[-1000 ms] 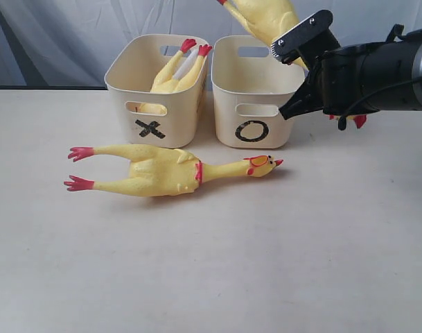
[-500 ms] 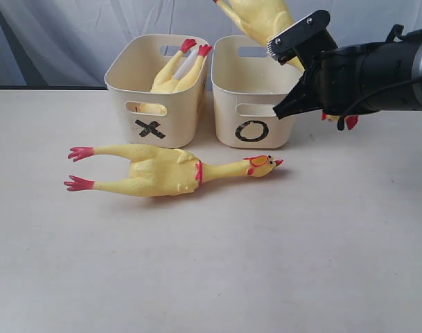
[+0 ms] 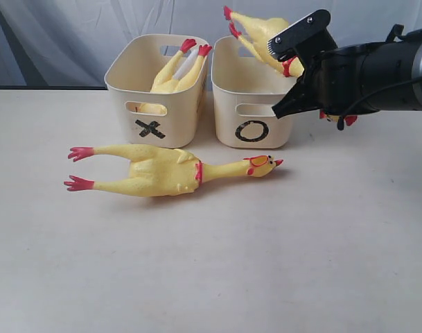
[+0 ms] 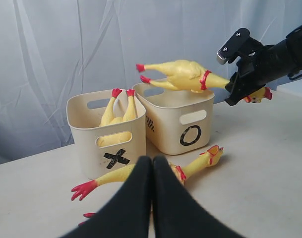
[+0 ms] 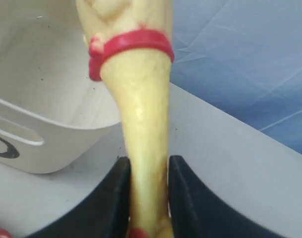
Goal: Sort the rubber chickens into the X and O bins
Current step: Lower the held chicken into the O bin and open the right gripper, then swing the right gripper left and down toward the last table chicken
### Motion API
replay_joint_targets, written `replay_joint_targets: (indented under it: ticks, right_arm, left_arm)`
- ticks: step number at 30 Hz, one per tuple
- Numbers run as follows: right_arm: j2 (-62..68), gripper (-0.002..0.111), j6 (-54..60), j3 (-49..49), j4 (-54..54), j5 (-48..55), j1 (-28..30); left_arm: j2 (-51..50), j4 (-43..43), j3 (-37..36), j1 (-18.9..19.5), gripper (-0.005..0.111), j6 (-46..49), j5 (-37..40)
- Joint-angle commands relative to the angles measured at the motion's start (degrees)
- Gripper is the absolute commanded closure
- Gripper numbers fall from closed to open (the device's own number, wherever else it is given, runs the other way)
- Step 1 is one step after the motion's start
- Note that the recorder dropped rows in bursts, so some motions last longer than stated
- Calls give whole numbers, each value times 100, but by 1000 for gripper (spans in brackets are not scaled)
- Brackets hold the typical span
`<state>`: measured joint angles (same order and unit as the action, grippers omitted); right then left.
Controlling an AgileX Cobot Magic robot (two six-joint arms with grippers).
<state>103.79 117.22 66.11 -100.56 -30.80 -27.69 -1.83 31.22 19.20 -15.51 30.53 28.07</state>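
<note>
The right gripper (image 3: 283, 78) is grasping a long yellow rubber chicken with red feet and a red neck band (image 3: 258, 31) by its neck. The black fingers (image 5: 183, 198) are pressing on both sides of the neck, just beside the band. This held chicken is hanging roughly level in the air over the right-hand cream plastic tub marked with a black O (image 3: 224, 121). Its feet are pointing left and its head (image 4: 257, 95) is peeking out to the right of the gripper.

Just beside the O bin, on its left, the matching tub marked with a black X (image 3: 183, 118) is sitting at the far side of the pale table (image 3: 301, 243). A second yellow chicken (image 3: 174, 75) is standing head-down inside the X bin, its red feet poking above the rim.

A third yellow chicken (image 3: 162, 172) is lying flat on the table on the near side of both bins — feet left, head right, apart from either tub.

The left gripper (image 4: 151, 161) is hovering high on the near side, its fingers clenched together on nothing.
</note>
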Motion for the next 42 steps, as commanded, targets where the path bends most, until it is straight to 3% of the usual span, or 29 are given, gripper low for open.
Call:
replay_joint_targets:
  ticks: [1,9,24,31,34,39,42]
  right_arm:
    - [-13,84,-58,58,62,23,26]
    - [-13,84,-58,58,62,217,26]
    - [-24,84,-58,228,62,1572,26]
    - [-574,56,-85,228,62,2048,-41]
    - [-809,62,-95,228,62,2247,-226]
    - [-969,86,-677,217,62,2262,-777]
    - [-969,103,167,217,62,2078,-1053]
  left_arm:
    - [47,21,-35,-5,107,1,-7]
    - [47,21,-35,-5,107,1,-7]
    - [47,21,-35,-5,107,1,-7]
    - [47,21,-35,-5,107,1,-7]
    - [47,21,-35,-5,107,1,-7]
    - [47,11,-35,-5,107,1,-8]
    - [47,11,-35,-5,107,1,-8]
